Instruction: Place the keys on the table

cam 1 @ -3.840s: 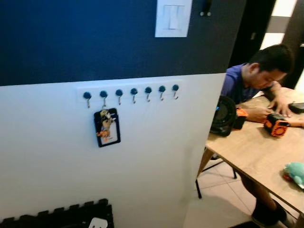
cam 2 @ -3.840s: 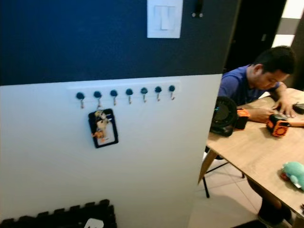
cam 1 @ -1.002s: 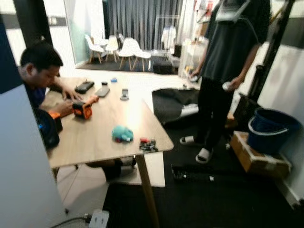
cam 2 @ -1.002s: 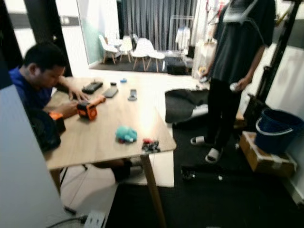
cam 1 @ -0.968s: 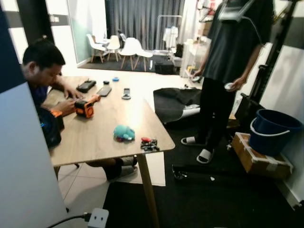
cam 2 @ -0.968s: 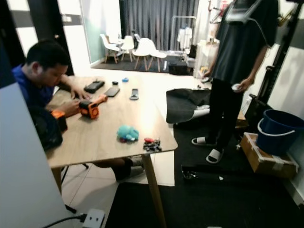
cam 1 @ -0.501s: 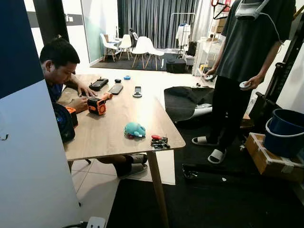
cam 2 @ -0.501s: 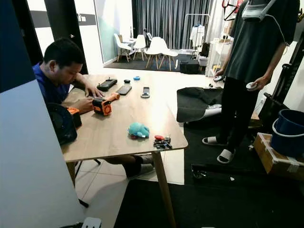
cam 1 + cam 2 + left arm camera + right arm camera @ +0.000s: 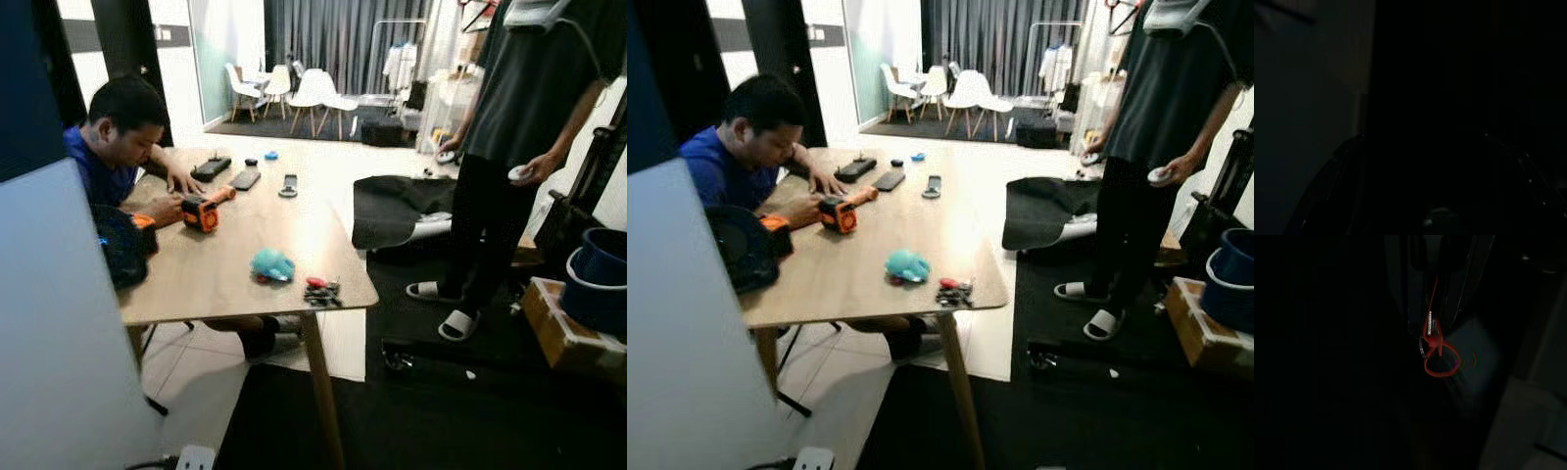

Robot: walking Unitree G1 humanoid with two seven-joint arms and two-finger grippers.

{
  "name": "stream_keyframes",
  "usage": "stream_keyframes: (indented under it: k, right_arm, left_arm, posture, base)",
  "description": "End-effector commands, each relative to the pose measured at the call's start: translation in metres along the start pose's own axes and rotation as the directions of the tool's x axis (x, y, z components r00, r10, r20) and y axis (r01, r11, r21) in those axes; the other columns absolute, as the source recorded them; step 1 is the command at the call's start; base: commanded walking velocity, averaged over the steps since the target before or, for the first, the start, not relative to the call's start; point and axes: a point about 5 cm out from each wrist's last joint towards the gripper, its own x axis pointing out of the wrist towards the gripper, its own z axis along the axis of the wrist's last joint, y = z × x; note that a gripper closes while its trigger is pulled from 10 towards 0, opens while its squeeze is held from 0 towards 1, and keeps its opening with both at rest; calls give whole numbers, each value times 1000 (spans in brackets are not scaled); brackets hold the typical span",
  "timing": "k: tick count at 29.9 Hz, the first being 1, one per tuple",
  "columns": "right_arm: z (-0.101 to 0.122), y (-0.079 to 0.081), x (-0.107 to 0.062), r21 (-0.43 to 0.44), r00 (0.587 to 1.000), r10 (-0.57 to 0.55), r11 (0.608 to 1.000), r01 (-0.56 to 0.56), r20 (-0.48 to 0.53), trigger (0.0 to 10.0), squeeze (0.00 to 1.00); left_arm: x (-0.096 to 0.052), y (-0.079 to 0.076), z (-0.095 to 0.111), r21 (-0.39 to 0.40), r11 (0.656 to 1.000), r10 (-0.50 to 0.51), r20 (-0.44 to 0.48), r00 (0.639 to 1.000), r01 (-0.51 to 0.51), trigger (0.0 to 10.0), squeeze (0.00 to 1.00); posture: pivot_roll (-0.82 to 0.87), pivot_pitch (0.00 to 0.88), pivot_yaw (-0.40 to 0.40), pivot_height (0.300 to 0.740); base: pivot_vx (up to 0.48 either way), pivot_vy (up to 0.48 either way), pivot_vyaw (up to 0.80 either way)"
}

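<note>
Two black fingers of the right gripper [image 9: 1437, 330] pinch the keys [image 9: 1434, 350], a red loop hanging in the dark. I think the robot is carrying them to the table [image 9: 225, 269]. Next it must walk close and reach over bare wood. The left gripper is too dark; I cannot tell its state.

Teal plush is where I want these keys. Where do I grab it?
Pinch the teal plush across its rounded body from above, over the near edge of the table: it lies low, with a red-and-black bunch close on its corner side. The right gripper holds the keys.
</note>
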Motion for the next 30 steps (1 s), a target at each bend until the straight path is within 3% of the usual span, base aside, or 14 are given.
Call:
stream_keyframes:
  k: [1,23,30]
  right_arm:
    - [-3,3,0,7,1000,0,1000,0,-13,10000,0]
    - [-10,-3,-5,20,999,-27,999,27,-24,10000,0]
    - [-11,-2,-5,22,999,-26,999,27,-26,10000,0]
  left_arm:
    - [-2,4,-5,14,1000,10,-25,1000,-10,10000,0]
    - [0,7,1,50,999,-4,-25,1000,5,10000,0]
    - [1,5,0,117,993,-20,-40,999,24,10000,4]
  posture:
    - [53,24,16,740]
    - [56,15,34,740]
    - [52,10,36,740]
  base:
    - [0,0,0]
    - [0,0,0]
    - [0,-206,0]
